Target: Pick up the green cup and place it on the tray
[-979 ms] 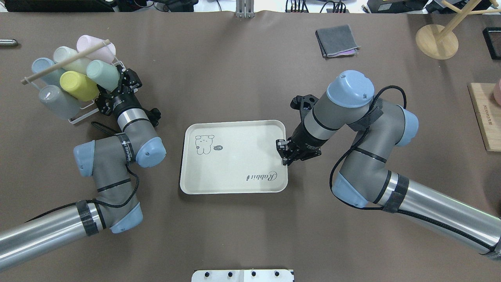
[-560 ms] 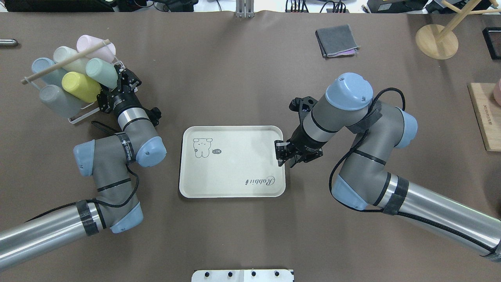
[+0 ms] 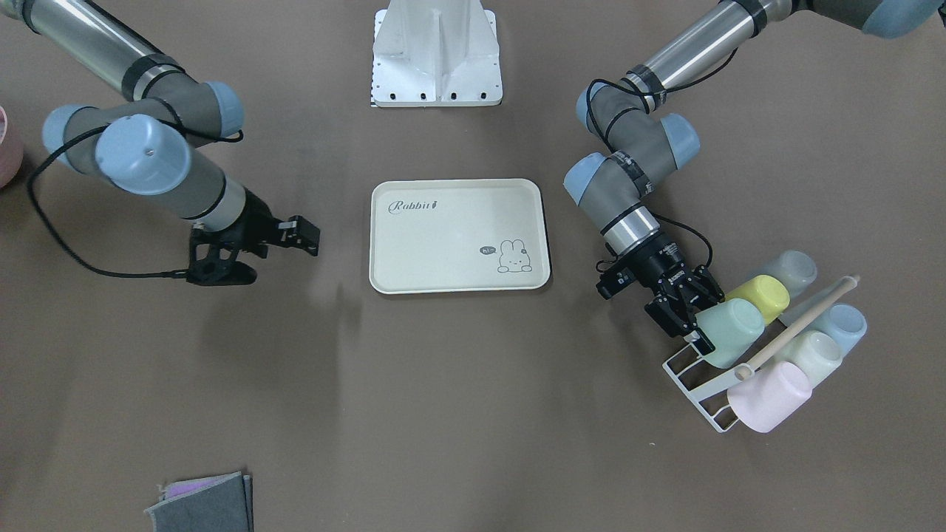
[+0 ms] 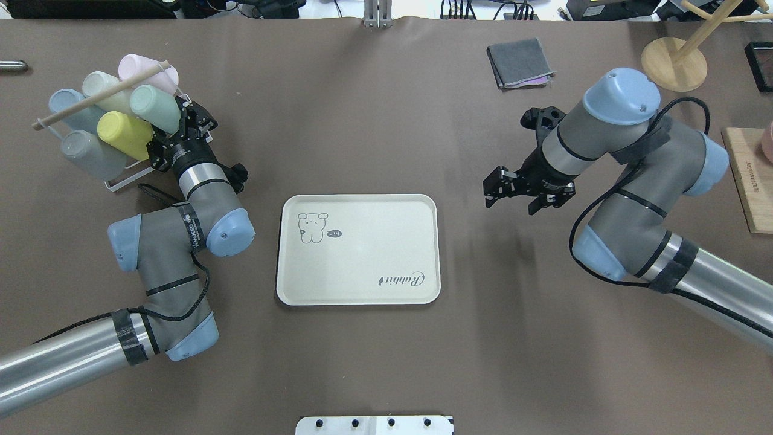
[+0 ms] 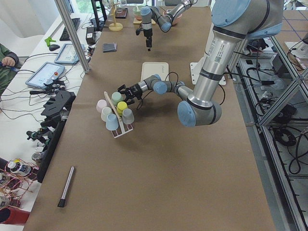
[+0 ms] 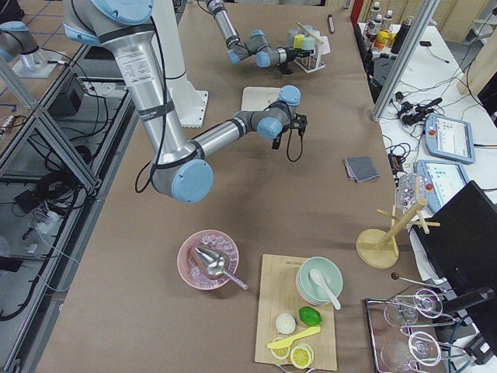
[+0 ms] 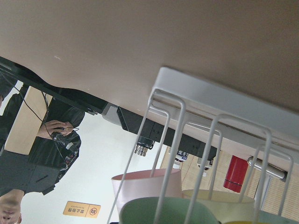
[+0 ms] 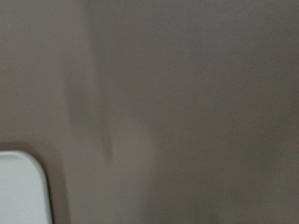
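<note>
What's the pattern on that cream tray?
Plain cream tray with a bunny drawing and "Rabbit" lettering; clearest in the front-facing view.

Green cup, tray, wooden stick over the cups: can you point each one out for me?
green cup (image 4: 154, 107), overhead exterior view, on its side wall.
tray (image 4: 362, 244), overhead exterior view, on its bare floor.
wooden stick (image 4: 99, 95), overhead exterior view, on the middle of its length.

The left arm stretches well away from the tray (image 4: 362, 254), and the left gripper (image 3: 698, 319) has a grip that is unreadable. The right gripper (image 4: 490, 192) hangs near the tray's opposite end, jaws parted.
</note>
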